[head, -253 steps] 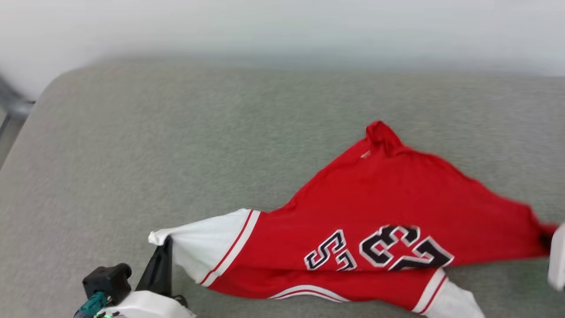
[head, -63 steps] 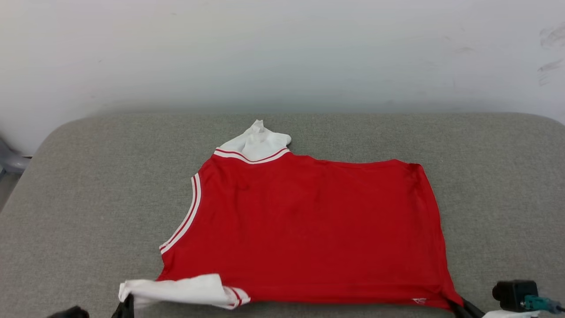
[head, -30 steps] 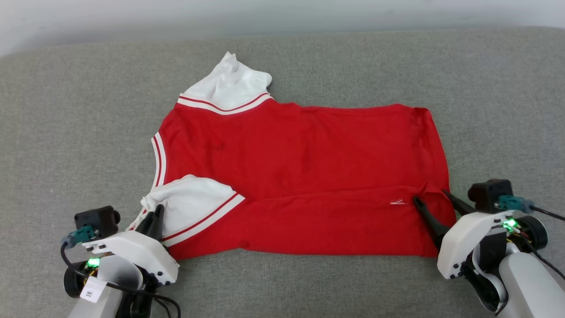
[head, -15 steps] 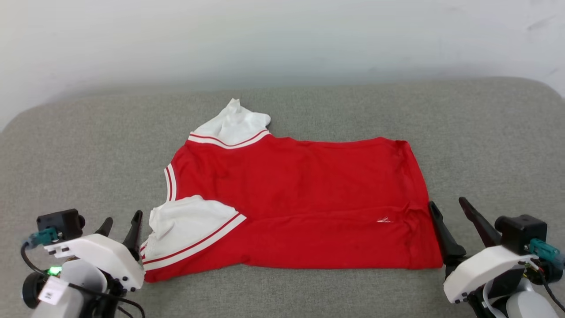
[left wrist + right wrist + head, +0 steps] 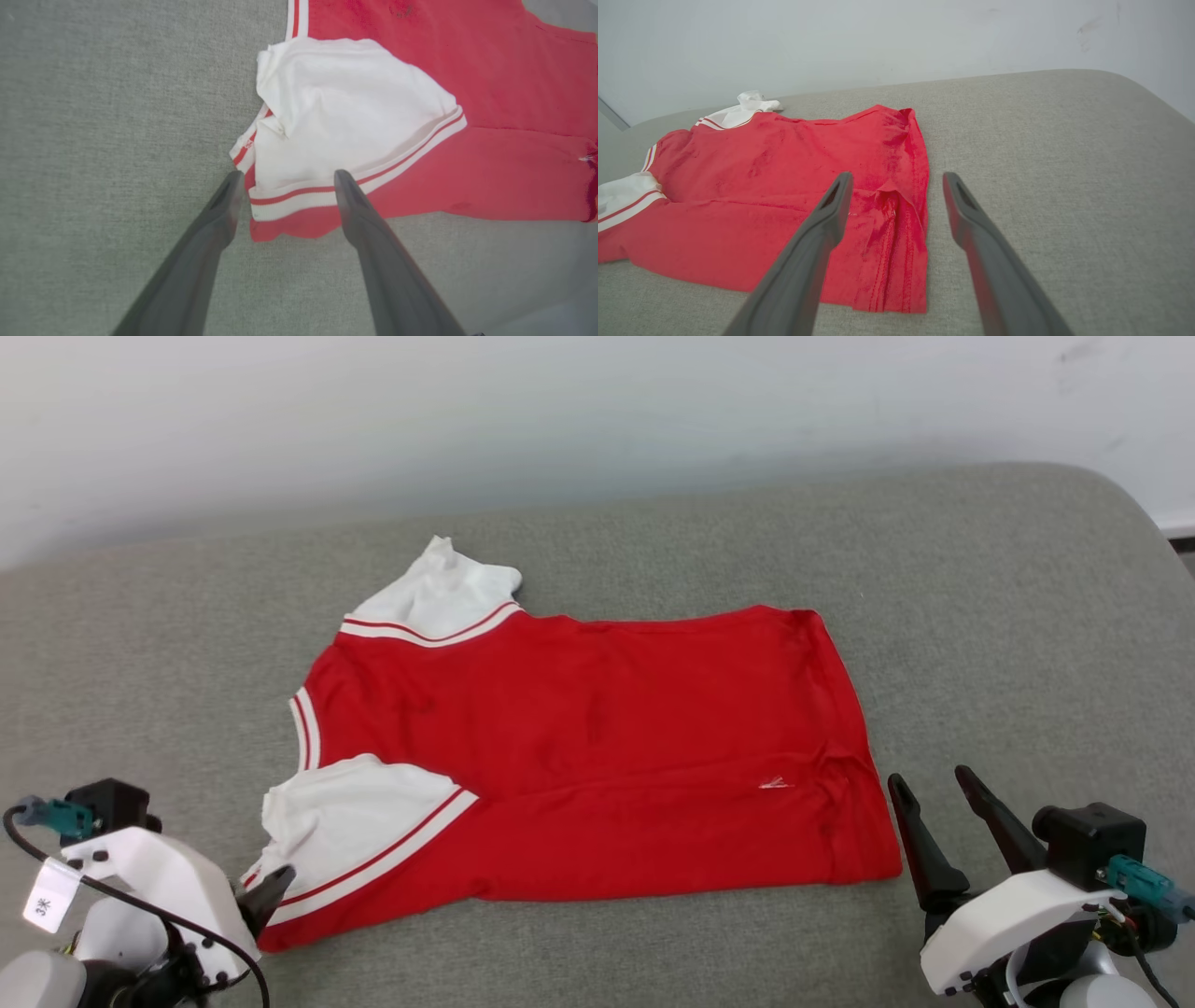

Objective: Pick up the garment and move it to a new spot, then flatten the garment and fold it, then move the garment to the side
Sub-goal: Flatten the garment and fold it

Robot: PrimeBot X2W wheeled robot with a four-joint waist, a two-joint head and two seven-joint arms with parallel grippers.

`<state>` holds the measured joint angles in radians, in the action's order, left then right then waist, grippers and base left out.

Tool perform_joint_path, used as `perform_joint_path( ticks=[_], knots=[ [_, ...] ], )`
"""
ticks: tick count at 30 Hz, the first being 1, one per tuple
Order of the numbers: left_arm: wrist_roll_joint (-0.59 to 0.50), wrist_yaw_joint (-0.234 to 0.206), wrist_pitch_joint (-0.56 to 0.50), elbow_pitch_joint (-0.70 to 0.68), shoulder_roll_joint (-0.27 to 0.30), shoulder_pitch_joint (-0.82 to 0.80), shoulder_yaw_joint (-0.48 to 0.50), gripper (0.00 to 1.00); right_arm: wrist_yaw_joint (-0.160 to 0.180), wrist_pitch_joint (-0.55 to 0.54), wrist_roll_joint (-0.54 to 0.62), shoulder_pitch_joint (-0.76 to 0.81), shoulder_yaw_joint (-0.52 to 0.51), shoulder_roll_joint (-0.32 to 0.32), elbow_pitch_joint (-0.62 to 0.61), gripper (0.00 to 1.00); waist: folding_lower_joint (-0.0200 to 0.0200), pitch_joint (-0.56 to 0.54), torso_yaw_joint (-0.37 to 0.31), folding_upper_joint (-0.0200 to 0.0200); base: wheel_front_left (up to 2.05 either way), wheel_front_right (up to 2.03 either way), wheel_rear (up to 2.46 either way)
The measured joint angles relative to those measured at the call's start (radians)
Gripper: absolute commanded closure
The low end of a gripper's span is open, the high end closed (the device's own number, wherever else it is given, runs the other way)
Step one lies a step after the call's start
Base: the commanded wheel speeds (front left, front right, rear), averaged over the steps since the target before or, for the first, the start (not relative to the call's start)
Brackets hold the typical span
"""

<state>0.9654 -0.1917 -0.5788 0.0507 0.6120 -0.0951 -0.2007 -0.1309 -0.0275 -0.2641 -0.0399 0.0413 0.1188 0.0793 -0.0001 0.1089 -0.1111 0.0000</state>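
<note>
A small white tag (image 5: 42, 901) hangs by the left arm (image 5: 154, 882). It has a dark "3" on it, then one more sign that is too blurry to read. The red garment (image 5: 597, 728) has a tiny white mark (image 5: 772, 784) near one edge, but it is too small to read. A tiny red mark (image 5: 247, 143) sits on the striped edge by the white sleeve — also too small to read.
</note>
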Motion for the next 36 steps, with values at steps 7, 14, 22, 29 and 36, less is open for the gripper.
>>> perform_joint_path(
  ticks=[7, 14, 22, 29, 36],
  knots=[
    [0.038, -0.022, -0.065, 0.063, -0.002, 0.020, -0.010, 0.00, 0.000, -0.001, -0.007, -0.016, 0.000, -0.008, 0.001, 0.00, 0.0000, 0.061, -0.033, 0.0000, 0.00, 0.00, 0.00],
    [0.052, 0.006, -0.078, 0.115, -0.016, -0.009, -0.019, 1.00, 0.000, -0.035, -0.030, -0.035, -0.013, -0.004, 0.023, 0.00, 0.0000, 0.099, -0.048, 0.0000, 0.00, 0.00, 0.00],
    [0.022, 0.025, -0.013, 0.123, -0.033, -0.031, -0.027, 1.00, 0.000, -0.257, -0.112, -0.049, -0.038, 0.052, 0.044, 0.00, 0.0002, 0.088, -0.030, 0.0000, 0.00, 0.00, 0.00],
    [-0.016, 0.010, 0.025, 0.035, -0.017, -0.034, -0.025, 1.00, 0.000, -0.482, -0.147, -0.105, 0.020, 0.094, 0.038, 0.00, 0.0002, 0.086, -0.002, 0.0000, 0.00, 0.00, 0.00],
    [-0.047, -0.013, 0.029, -0.049, -0.012, -0.039, -0.035, 1.00, 0.000, -0.553, -0.164, -0.182, 0.084, 0.104, 0.131, 0.00, 0.0002, 0.117, 0.022, 0.0000, 0.00, 0.00, 0.00]
  ],
)
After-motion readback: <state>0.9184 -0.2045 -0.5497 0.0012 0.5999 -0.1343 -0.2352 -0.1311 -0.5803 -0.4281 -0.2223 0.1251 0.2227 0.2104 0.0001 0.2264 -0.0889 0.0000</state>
